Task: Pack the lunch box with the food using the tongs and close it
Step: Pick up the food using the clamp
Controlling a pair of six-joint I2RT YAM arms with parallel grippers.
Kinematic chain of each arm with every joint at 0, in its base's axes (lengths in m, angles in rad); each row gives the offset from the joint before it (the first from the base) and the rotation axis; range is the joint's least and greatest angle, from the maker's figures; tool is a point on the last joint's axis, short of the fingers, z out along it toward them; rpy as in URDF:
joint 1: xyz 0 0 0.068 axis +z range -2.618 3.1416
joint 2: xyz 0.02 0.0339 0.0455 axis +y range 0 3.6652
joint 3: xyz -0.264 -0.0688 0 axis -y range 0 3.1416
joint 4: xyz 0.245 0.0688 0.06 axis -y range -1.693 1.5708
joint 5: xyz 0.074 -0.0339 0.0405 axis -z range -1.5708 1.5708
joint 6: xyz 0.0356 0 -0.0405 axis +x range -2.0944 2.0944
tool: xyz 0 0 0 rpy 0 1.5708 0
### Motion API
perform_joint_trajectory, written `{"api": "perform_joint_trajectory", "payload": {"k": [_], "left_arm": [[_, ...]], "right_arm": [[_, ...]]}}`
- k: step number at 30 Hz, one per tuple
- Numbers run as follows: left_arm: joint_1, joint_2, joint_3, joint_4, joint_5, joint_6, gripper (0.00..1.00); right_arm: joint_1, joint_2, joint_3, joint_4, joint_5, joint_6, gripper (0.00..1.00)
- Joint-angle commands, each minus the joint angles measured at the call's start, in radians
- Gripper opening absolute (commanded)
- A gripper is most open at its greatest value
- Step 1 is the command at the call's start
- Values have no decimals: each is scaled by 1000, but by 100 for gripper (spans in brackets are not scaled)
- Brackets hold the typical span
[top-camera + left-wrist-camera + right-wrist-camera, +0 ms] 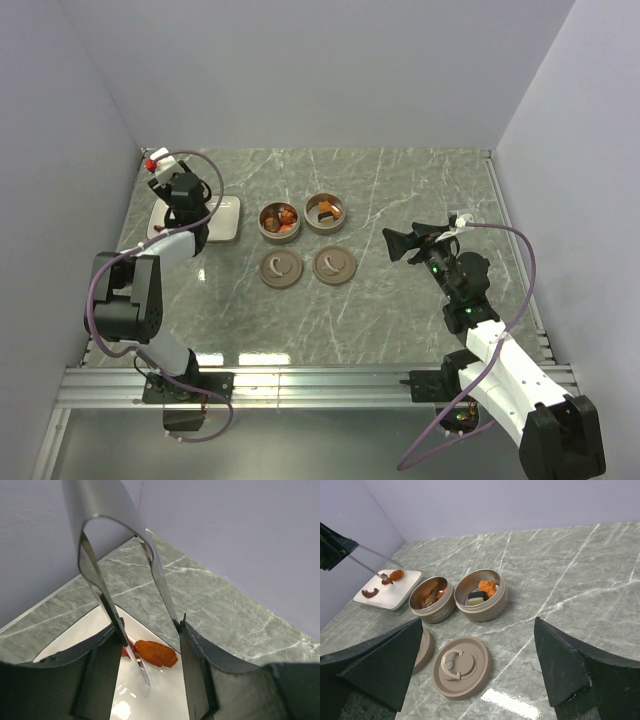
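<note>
My left gripper [151,627] is shut on the metal tongs [95,575] and hangs over the white plate [165,690]. One tong tip rests on the plate between an orange piece of food [156,653] and a small red piece [124,651]; the other tip is hidden behind my finger. A red-brown curl [370,593] also lies on the plate [395,592]. The lunch box is two round tan tins [279,221] [325,212], both open with food inside. Their lids [280,267] [334,265] lie in front. My right gripper [405,243] is open and holds nothing, to the right of the tins.
The plate [228,222] sits at the table's back left, close to the wall corner. In the right wrist view the nearer lid [461,667] lies handle-up out ahead, seen between my right gripper's fingers. A metal rail runs along the table's right edge [515,250].
</note>
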Motion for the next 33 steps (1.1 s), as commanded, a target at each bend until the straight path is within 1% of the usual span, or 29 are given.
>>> {"api": "perform_joint_trajectory", "payload": {"k": [1,12,24,33], "left_arm": [[9,-43,-1,50,-13,-12,53],[34,-36,13,16,-5,-26,51],[49,32,57,-8,9,-39,50],[52,50,71,-21,20,-43,49]], "right_arm": [[-5,-9,-4,40,-9,6,99],[-6,-4,-2,38,-6,6,99],[-5,-6,-2,38,-7,6,99],[-6,-12,-7,37,-7,6,99]]}}
